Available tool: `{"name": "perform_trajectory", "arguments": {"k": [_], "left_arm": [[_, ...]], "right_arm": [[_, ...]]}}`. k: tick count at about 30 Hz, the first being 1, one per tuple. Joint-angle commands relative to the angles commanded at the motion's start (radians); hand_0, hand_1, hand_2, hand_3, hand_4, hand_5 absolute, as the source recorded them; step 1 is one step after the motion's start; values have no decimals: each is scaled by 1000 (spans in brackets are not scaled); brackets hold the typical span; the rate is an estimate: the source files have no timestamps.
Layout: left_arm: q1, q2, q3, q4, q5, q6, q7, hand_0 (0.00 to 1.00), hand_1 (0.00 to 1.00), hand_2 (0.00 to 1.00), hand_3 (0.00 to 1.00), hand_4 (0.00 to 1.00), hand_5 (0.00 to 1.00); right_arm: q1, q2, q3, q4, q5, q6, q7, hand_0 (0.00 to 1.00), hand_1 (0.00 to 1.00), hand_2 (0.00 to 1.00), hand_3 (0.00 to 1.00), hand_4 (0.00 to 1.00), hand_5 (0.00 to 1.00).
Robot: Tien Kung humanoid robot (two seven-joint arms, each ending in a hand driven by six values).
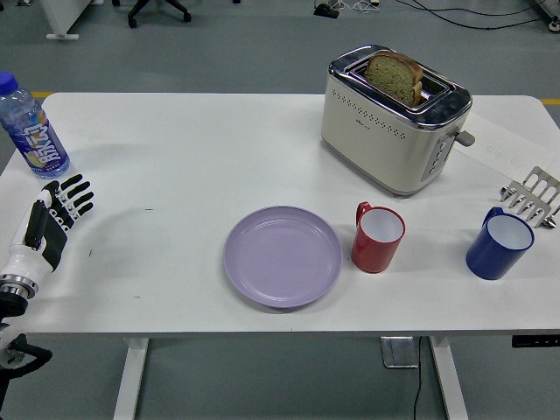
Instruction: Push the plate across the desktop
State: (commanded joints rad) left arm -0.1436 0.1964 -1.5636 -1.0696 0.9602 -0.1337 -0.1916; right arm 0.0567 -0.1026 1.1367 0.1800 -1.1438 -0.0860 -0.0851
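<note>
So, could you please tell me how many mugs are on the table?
2: the red mug stands right of the purple plate; the blue mug stands near the table's right edge.

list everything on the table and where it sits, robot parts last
plate: 1, lilac, front centre
red mug: 1, red, just right of the plate
blue mug: 1, blue, front right
toaster: 1, cream and chrome, back right of centre
bread: 1 slice, brown, upright in the toaster slot
bottle: 1, clear with blue cap, back left corner
tongs: 1, metal, right edge
table: 1, white
left hand: 1, black and white, fingers spread, left edge, holding nothing
</note>
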Motion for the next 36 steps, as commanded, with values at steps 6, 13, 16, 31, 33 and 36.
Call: {"name": "perform_trajectory", "arguments": {"k": [6, 13, 16, 31, 33, 36], "left_arm": [[13, 1, -9, -8, 6, -2, 3, 815, 816, 806, 777, 484, 998], [23, 3, -5, -12, 8, -4, 3, 814, 812, 800, 772, 486, 998], [27, 5, -7, -12, 9, -4, 3, 814, 812, 800, 772, 486, 998], [43, 15, -8, -9, 11, -3, 0, 814, 811, 796, 764, 489, 998], [43, 16, -8, -8, 11, -4, 0, 814, 811, 796, 764, 489, 998], [43, 16, -11, -9, 11, -3, -1, 814, 811, 796, 764, 489, 998]], "right_arm": [[-4, -2, -3, 0, 18, -5, 3, 606, 546, 639, 625, 135, 360], [-11, -1, 8, 0, 30, -12, 6, 604, 546, 641, 626, 136, 356], [-9, 1, 23, 0, 17, -13, 3, 604, 546, 641, 626, 136, 356], [-8, 7, 59, 0, -23, -15, -9, 605, 546, 644, 625, 137, 353], [-9, 7, 61, 0, -28, -14, -9, 605, 546, 644, 625, 137, 353], [-11, 5, 50, 0, -25, -13, -4, 605, 546, 644, 625, 137, 353]]}}
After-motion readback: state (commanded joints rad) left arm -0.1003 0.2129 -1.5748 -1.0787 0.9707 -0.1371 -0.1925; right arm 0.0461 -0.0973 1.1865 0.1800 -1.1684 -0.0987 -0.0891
